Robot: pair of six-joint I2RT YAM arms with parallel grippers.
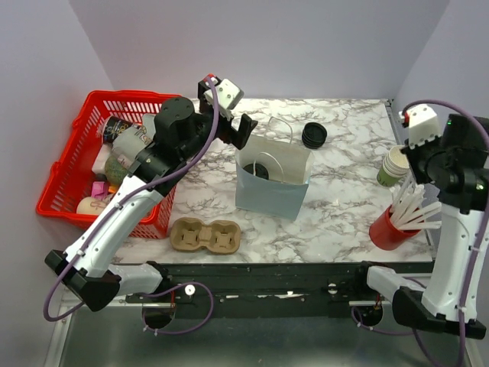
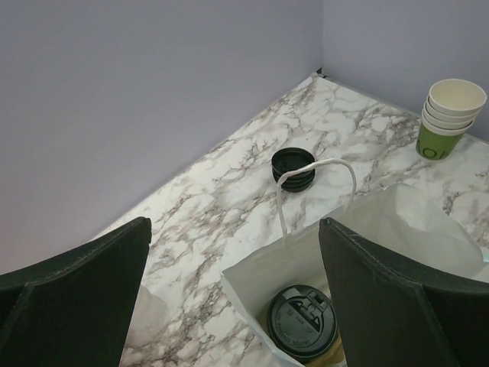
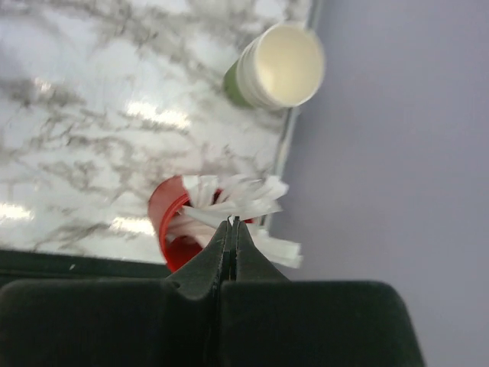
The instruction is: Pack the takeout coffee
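The takeout coffee [image 2: 302,321] stands upright inside the open white paper bag [image 2: 267,267]; only its black sip lid shows. In the top view the lid [image 1: 260,170] shows through the mouth of the bag [image 1: 271,195]. My left gripper [image 2: 233,252] is open and empty, hovering above the bag's far left corner with its jaws wide apart; in the top view it [image 1: 233,115] is just behind the bag. My right gripper [image 3: 232,222] is shut with nothing clearly held, above the red cup of white sticks [image 3: 172,222] at the right edge.
A stack of green cups [image 1: 394,167] stands at the far right, and a stack of black lids [image 1: 314,134] behind the bag. A brown cup carrier [image 1: 205,235] lies at the front. A red basket [image 1: 72,164] of items sits on the left.
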